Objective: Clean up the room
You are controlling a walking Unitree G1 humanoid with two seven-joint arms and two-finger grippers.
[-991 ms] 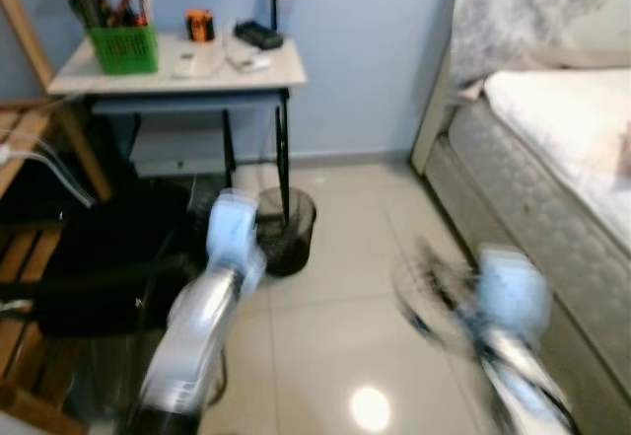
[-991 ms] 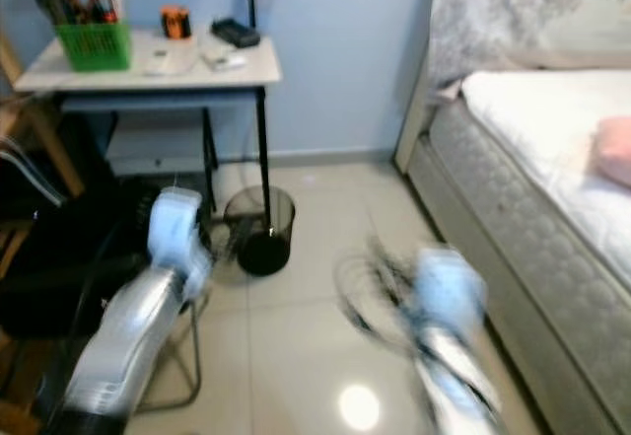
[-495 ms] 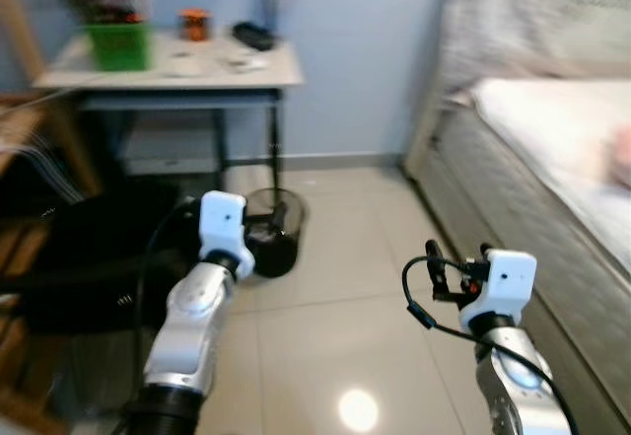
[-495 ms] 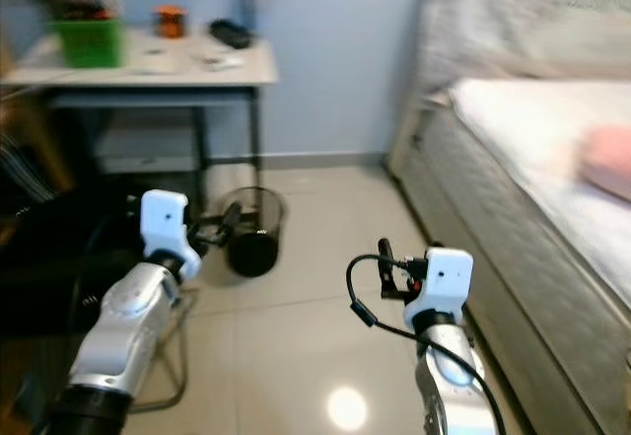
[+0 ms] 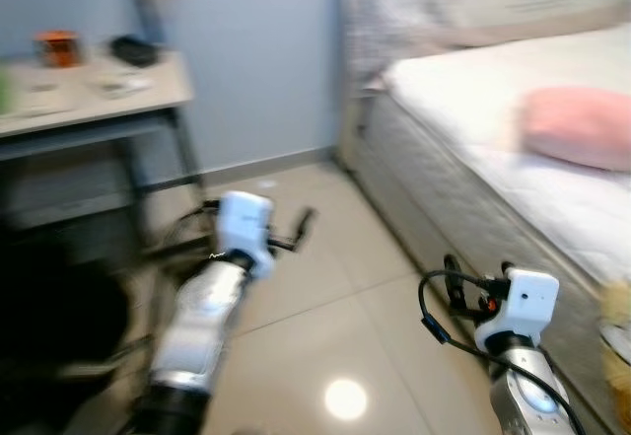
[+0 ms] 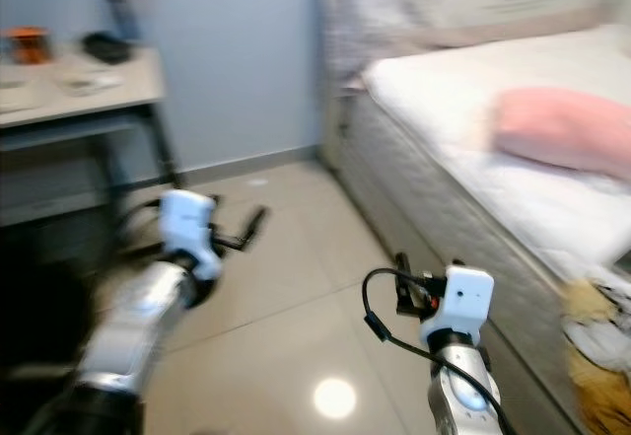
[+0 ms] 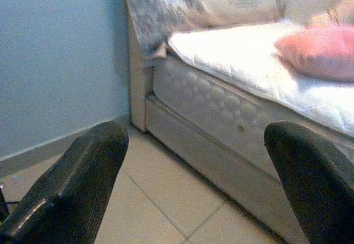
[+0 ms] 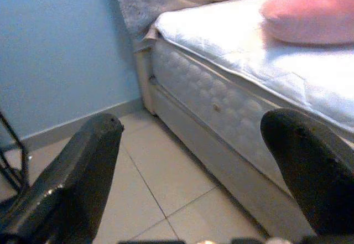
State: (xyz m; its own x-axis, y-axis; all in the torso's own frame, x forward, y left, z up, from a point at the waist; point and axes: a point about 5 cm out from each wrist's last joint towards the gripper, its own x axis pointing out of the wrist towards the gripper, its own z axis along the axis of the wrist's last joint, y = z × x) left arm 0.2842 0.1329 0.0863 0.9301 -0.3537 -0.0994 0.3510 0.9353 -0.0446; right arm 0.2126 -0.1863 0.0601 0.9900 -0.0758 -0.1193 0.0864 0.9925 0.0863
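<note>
The room is showing a bed (image 5: 463,149) along the robot's right side, its white mattress carrying a pink pillow (image 5: 580,127) that is lying near the wall end. A grey patterned headboard cover (image 7: 188,3) is hanging against the blue wall (image 5: 246,50). On the robot's left, a white-topped table (image 5: 94,100) on black legs is standing against the same wall, with an orange item (image 5: 56,47) and a dark object (image 5: 133,50) sitting on it; both are too blurred to identify. A pale tiled floor (image 5: 325,297) is reflecting a ceiling light between the arms. Some yellowish and white items (image 6: 596,341) are lying at the bed's near edge, blurred.

The left gripper (image 7: 193,188) is hanging in the air above the floor, its two black fingers (image 7: 72,188) spread wide apart, holding nothing and touching nothing. The right gripper (image 8: 193,177) is likewise hovering over the tiles near the bed frame, fingers (image 8: 72,183) set wide apart, empty and in contact with nothing. Both head views are blurring noticeably.
</note>
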